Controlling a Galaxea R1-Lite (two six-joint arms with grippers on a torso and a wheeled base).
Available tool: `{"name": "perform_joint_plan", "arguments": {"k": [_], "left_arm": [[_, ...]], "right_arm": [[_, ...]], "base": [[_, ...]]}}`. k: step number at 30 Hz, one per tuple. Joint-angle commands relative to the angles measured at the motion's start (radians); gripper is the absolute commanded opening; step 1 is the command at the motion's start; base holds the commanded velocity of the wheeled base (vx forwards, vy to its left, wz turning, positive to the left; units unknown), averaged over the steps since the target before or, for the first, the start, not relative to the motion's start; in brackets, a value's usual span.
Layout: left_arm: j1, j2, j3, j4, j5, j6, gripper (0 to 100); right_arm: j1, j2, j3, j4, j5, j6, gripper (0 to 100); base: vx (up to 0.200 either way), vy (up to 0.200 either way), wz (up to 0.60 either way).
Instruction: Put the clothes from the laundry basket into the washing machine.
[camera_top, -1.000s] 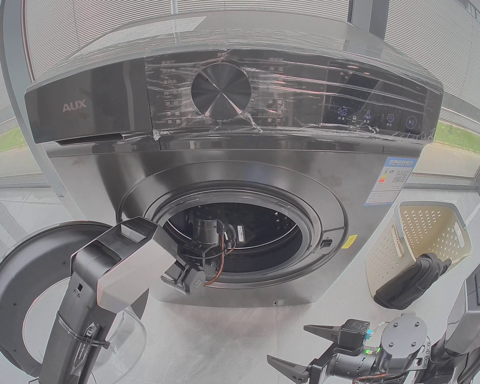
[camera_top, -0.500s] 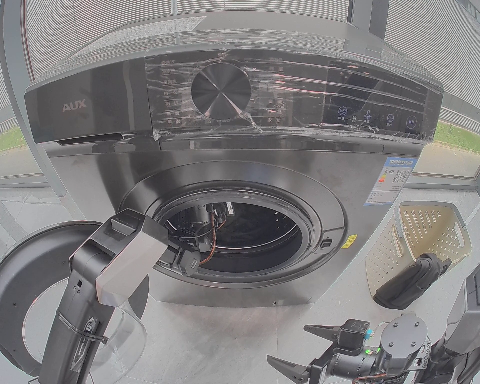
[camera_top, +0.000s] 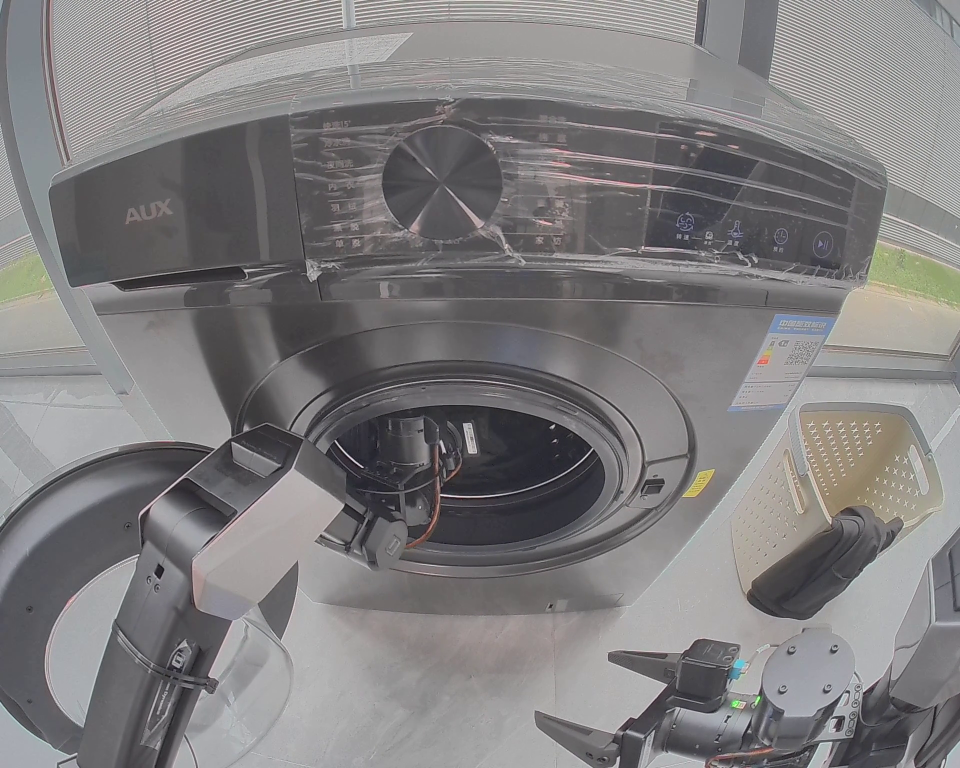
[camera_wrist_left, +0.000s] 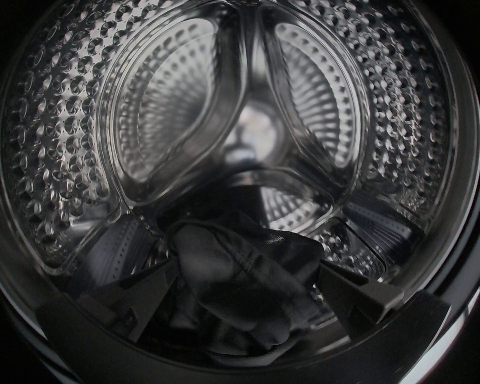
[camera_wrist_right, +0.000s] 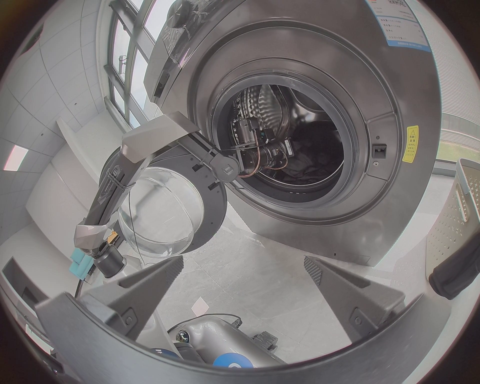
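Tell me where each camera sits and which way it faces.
Head view: on the robot's head, facing forward and down at the washing machine; left arm in its opening, right claw low.
Left wrist view: inside the opening, facing into the drum at a dark garment framed by the open left claw.
Right wrist view: low, facing the machine's front and open door; open right claw in front, left arm beyond.
Shared: head and right wrist views show the laundry basket, dark clothing over its rim.
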Motion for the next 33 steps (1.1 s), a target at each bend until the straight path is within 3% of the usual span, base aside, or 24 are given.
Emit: {"name": "perform_joint_plan", "arguments": {"k": [1,11,16,23,28,33], "left_arm": [[-0.059,-0.074,0.132,-0.005,-0.002,-0.001,100],[-0.149,-0.175,0.344,-0.015,-0.016,-0.001,100],[-0.197,-0.262,0.556,-0.063,-0.062,-0.011,100],[-0.232,-0.433,0.801,-0.155,-0.063,-0.003,100],[-0.244,-0.626,0.990,-0.187,-0.068,-0.018,100],[-0.287,-0.825,1.156,-0.227,-0.068,-0.080,100]], "right_arm": [[0.000,0.000,0.000,0.000,0.000,0.000,100],[0.000,0.000,0.009,0.000,0.000,0.000,100],[0.007,0.000,0.023,0.000,0.000,0.000,100],[-0.004,-0.025,0.044,0.001,-0.011,-0.002,100],[-0.026,-0.121,0.044,0.004,-0.059,-0.026,100],[-0.043,-0.194,0.044,0.004,-0.091,-0.040,100]], "base": [[0.000,0.000,0.00],[0.000,0.000,0.00],[0.000,0.000,0.00],[0.000,0.000,0.00],[0.000,0.000,0.00],[0.000,0.000,0.00]]}}
